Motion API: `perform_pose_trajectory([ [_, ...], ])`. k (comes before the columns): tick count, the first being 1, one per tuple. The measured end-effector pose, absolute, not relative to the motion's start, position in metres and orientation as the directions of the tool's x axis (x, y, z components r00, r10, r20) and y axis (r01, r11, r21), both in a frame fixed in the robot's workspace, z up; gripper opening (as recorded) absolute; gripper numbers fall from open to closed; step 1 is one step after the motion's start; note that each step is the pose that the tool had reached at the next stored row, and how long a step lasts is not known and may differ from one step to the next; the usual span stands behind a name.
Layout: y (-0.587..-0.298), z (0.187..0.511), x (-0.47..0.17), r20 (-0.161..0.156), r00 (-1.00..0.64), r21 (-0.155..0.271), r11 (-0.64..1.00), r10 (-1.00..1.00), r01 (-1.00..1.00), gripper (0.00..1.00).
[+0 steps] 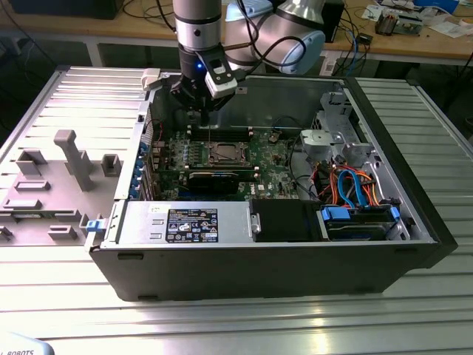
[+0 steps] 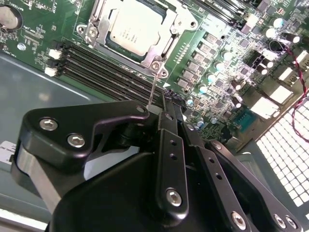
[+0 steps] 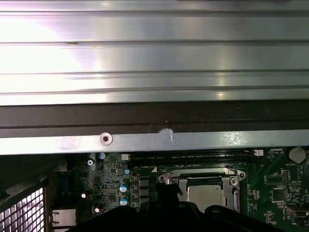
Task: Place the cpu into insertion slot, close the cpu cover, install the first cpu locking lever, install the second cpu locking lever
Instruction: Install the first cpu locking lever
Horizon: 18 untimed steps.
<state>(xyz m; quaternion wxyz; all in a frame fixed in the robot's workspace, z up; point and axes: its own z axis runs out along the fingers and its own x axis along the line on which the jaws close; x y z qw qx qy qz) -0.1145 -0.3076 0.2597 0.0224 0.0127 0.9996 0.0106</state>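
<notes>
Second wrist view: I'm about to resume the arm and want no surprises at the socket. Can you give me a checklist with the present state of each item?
1. cpu lying flat in the insertion slot: ok.
2. cpu cover down around the cpu: ok.
3. Locking lever latched: not ok, the thin wire lever stands up from the socket corner.
4. Other locking lever latched: cannot tell.
5. Gripper close by the raised lever's free end: ok.
6. Memory slots beside the socket undisturbed: ok.
</notes>
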Motion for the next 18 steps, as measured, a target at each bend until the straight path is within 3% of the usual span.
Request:
perform_pose_trajectory([
  [18,-0.308,0.259,-0.098,-0.031,-0.999,0.021,0.999,0.026,0.026,0.12],
])
